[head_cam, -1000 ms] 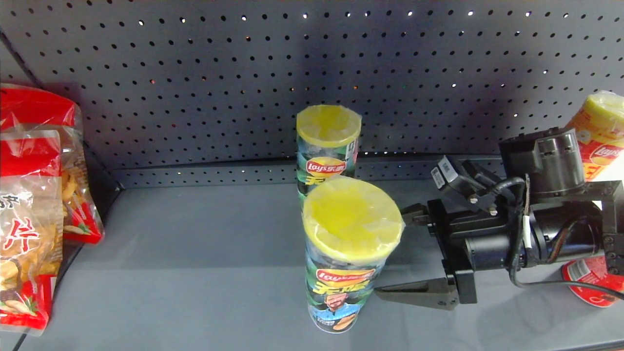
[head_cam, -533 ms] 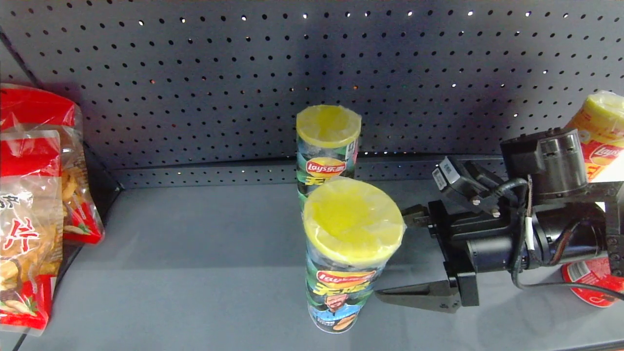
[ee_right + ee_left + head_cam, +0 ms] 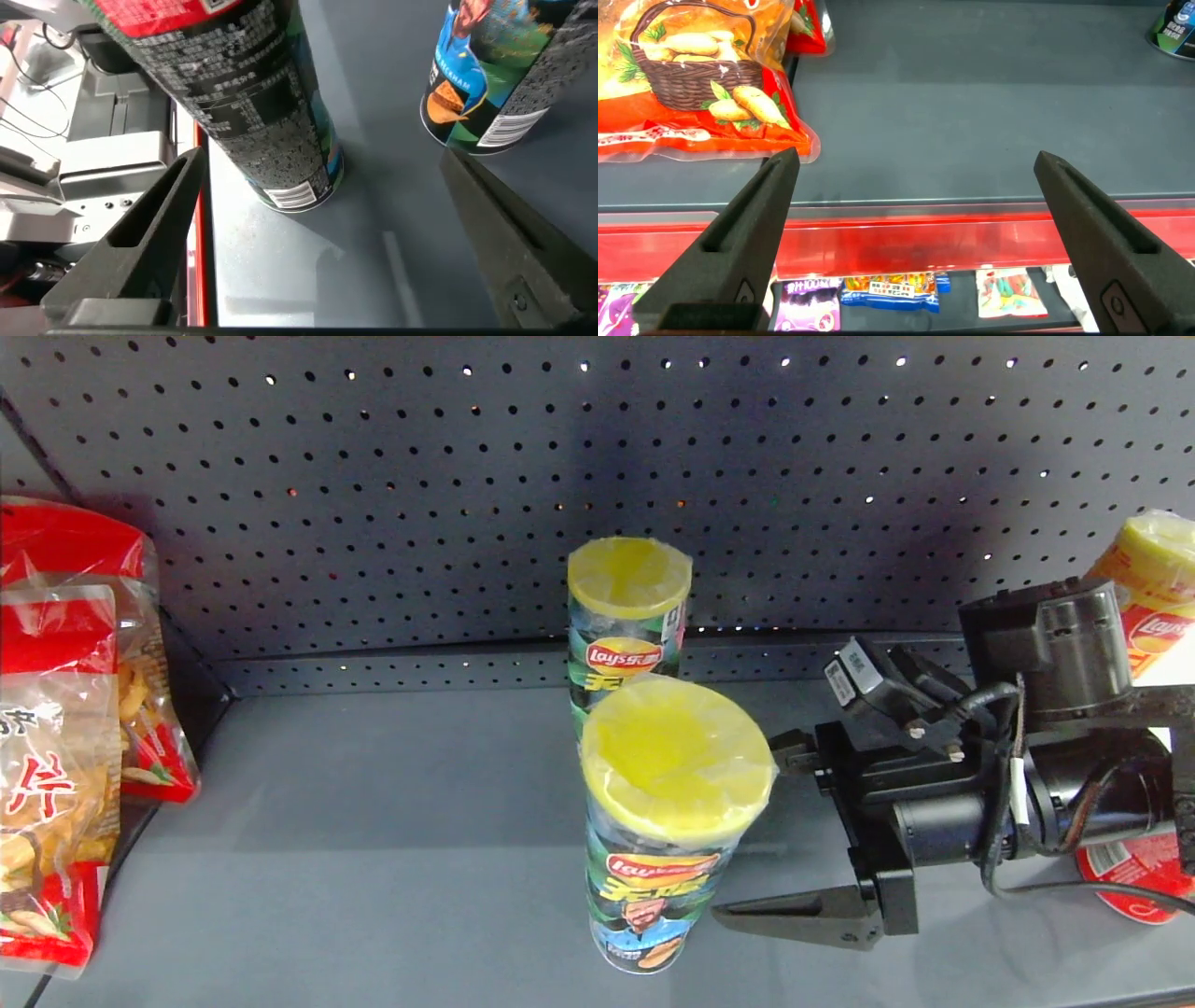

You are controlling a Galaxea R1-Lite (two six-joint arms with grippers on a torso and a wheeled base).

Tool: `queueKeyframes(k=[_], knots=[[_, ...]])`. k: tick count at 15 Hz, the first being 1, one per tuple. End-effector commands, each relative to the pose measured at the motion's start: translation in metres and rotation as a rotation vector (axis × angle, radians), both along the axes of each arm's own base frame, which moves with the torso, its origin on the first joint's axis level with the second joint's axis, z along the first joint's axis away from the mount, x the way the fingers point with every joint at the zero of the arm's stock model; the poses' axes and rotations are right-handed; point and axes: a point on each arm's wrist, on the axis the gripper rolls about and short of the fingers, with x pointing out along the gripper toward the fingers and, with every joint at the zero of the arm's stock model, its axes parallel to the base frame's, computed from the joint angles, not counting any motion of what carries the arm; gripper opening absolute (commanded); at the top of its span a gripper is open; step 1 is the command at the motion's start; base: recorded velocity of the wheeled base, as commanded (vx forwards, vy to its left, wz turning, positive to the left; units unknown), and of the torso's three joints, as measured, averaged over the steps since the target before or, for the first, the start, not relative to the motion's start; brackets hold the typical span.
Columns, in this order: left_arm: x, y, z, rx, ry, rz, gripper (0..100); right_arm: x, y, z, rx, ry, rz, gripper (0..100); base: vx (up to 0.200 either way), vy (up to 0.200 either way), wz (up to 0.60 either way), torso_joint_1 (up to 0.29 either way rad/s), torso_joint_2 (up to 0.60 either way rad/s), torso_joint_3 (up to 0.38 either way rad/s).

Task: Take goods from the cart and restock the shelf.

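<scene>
And there it stands: the tall green-and-black cardboard chip can [image 3: 658,868] with its yellow plastic lid, upright on the flat grey metal shelf [image 3: 373,859], mid-shelf and toward the front edge. Right behind it is a matching yellow-lidded twin can [image 3: 627,616], close to the dark perforated metal pegboard [image 3: 373,476] (the right wrist view shows a gap between the two cans). The black right gripper [image 3: 747,831] sits just to the chip can's right, fingers spread wide, holding nothing. Further right is a tilted orange can [image 3: 1153,579] with a yellow lid. Far left, red plastic snack bags [image 3: 56,709] stand on the shelf. The black left gripper [image 3: 917,157] hovers out in front of the red price rail [image 3: 906,247], fingers wide apart, empty.
</scene>
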Motion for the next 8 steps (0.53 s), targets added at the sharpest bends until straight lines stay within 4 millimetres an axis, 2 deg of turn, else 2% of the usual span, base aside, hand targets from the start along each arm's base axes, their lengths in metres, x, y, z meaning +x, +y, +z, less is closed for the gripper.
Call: queueKeyframes(k=[1,8], knots=[[0.0001,0.0000,0.0001,0.000,0.001,0.000,100,0.0009,0.0002,-0.0012,-0.002,0.001,0.000,100,0.000,0.000,0.00,0.000,0.00,0.000],[0.0001,0.0000,0.0001,0.000,0.001,0.000,100,0.0027,-0.0025,-0.0019,-0.003,0.002,-0.013,100,0.000,0.000,0.00,0.000,0.00,0.000]])
